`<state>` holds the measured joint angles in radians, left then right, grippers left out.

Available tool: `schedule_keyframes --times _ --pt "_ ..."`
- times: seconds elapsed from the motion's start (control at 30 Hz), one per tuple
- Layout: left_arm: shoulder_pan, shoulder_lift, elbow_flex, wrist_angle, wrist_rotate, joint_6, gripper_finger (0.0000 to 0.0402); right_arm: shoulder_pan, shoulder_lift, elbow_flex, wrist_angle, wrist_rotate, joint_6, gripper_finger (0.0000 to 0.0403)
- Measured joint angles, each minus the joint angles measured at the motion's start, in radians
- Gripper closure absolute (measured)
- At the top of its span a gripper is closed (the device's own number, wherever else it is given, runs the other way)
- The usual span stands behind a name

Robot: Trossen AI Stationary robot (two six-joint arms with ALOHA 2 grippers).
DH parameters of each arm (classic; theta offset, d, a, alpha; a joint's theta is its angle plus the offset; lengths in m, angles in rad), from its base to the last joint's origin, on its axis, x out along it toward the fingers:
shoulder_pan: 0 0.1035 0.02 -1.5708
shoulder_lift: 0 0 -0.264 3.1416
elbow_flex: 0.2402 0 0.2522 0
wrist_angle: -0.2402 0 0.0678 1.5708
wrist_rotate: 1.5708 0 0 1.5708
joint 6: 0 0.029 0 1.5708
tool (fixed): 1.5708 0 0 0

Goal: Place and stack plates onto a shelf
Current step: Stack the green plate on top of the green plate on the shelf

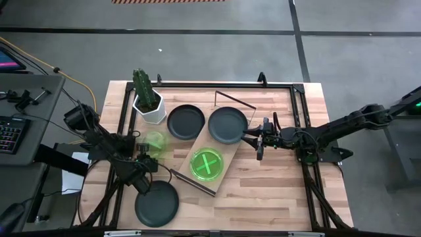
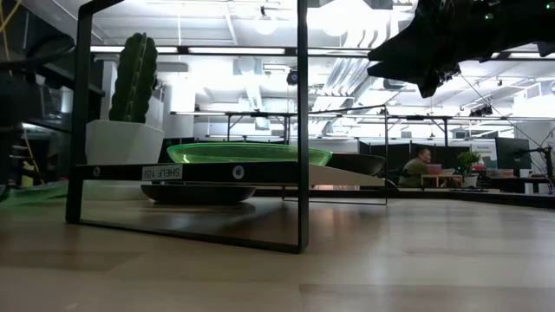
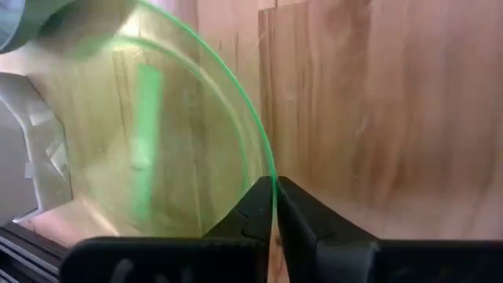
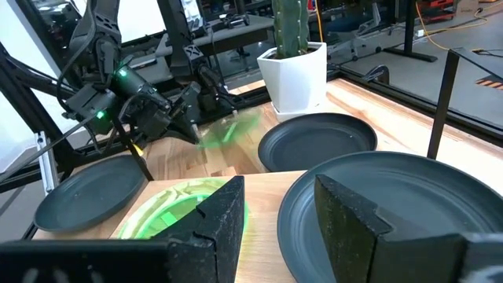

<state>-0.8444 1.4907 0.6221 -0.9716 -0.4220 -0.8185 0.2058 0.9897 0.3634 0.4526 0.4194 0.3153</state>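
Note:
The shelf lies slantwise in the table's middle. On its plank sit a green plate and a black plate. One black plate rests on the table beside the shelf, another near the table's near edge. My left gripper is left of the shelf, shut on a second green plate, which shows smeared. My right gripper is open, level with the shelved black plate's right rim, touching nothing. My left gripper pinches the green plate's rim between its two fingertips, which come at the edge from the plate's outer side. The plate's disc spreads away from the fingers over the wooden table; I cannot tell whether it rests on the table.
A white pot with a green cactus stands at the far left, close to the held plate. The shelf's black end frames stand upright. A black metal frame borders the table. Bare wood lies right of the shelf.

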Motion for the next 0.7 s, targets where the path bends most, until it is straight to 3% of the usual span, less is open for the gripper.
schedule_keyframes --times 0.2,0.7 --pt "0.000 -0.020 0.116 -0.137 -0.020 0.028 0.0400 0.000 0.000 0.000 0.000 0.000 -0.001 0.0263" --pt "0.044 -0.040 0.377 -0.467 -0.269 0.209 0.0401 0.000 0.000 0.000 0.000 0.000 0.018 0.0263"
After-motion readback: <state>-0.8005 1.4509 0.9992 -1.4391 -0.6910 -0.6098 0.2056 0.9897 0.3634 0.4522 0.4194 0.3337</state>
